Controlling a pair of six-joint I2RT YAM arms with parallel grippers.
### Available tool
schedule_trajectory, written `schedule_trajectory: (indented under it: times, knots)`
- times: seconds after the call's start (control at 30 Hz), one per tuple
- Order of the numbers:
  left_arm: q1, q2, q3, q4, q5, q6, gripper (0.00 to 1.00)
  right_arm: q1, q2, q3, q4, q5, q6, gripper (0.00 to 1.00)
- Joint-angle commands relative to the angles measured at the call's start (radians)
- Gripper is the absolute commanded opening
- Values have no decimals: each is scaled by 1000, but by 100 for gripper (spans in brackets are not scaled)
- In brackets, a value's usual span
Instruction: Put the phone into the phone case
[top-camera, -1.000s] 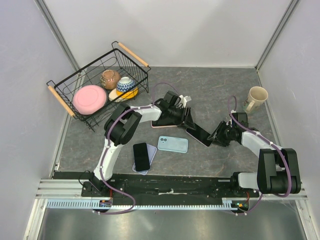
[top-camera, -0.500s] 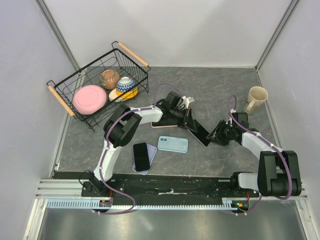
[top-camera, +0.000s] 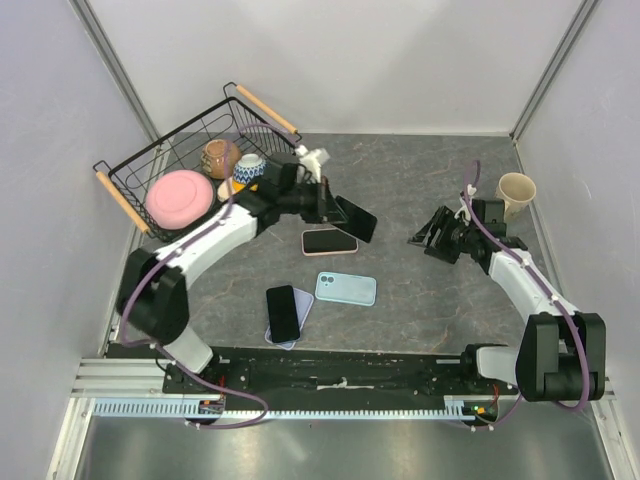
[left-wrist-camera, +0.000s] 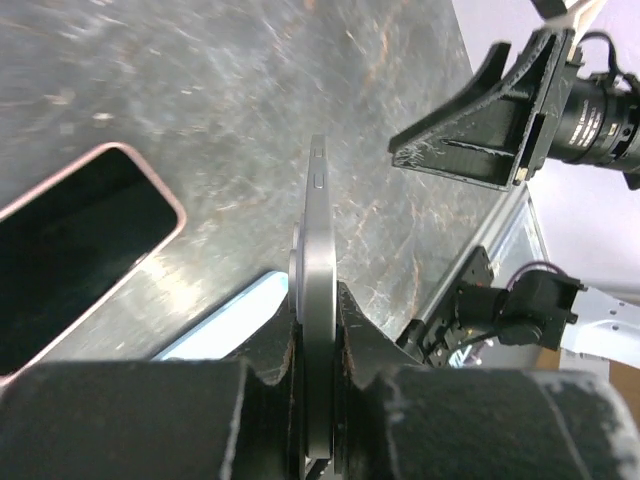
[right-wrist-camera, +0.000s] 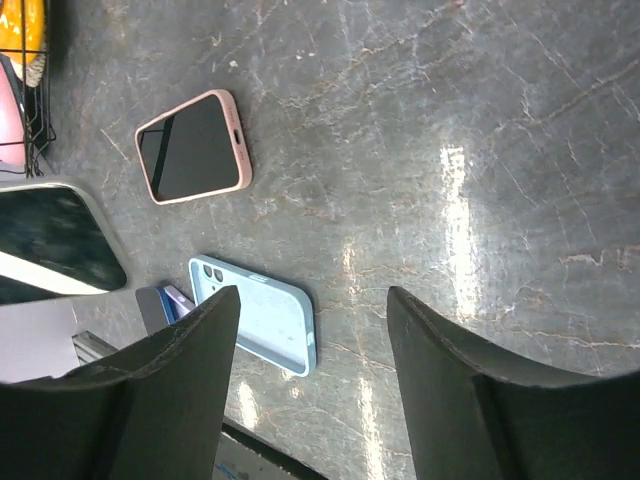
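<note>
No writing, label or number can be read anywhere.

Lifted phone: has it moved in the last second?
Yes. The phone, held by the left gripper, went left toward the basket, away from the mug.

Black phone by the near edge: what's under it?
A lavender slab lies under the black phone. Only its right edge and near corner show. The rest is covered, so I can't tell whether it's a phone or a case.
</note>
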Motion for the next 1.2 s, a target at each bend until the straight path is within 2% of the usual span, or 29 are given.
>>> schedule_trajectory:
  times: [0.0, 0.17, 0.27, 0.37, 0.47, 0.6, 0.67, 0.73, 0.77, 1.17]
  knots:
    - [91, -209, -111, -17, -59, 43, 2, 14, -27, 62, 23, -35, -13, 71]
    - [199, -424, -267, 4, 12, -10, 2, 71, -10, 74, 41, -59, -22, 76]
    - [280, -536, -403, 113, 107, -104, 2, 130, 5, 77, 93, -104, -22, 79]
    - [359, -612, -564, 350, 230, -250, 2, 179, 16, 73, 214, -199, 16, 83]
    - [388, -693, -664, 499, 261, -357, 2, 247, 10, 92, 293, -242, 48, 85]
    - [402, -748, -726, 654, 304, -428, 2, 319, 4, 109, 392, -286, 85, 86]
    - [402, -751, -755, 792, 347, -489, 2, 333, -21, 65, 557, -323, 191, 86]
    - [403, -753, -761, 851, 384, -515, 2, 336, -35, 28, 715, -354, 266, 85]
    - [402, -753, -766, 898, 391, -537, 2, 344, -41, 25, 743, -362, 306, 85]
    - [402, -705, -765, 1036, 447, -632, 2, 456, -27, 105, 768, -403, 300, 79]
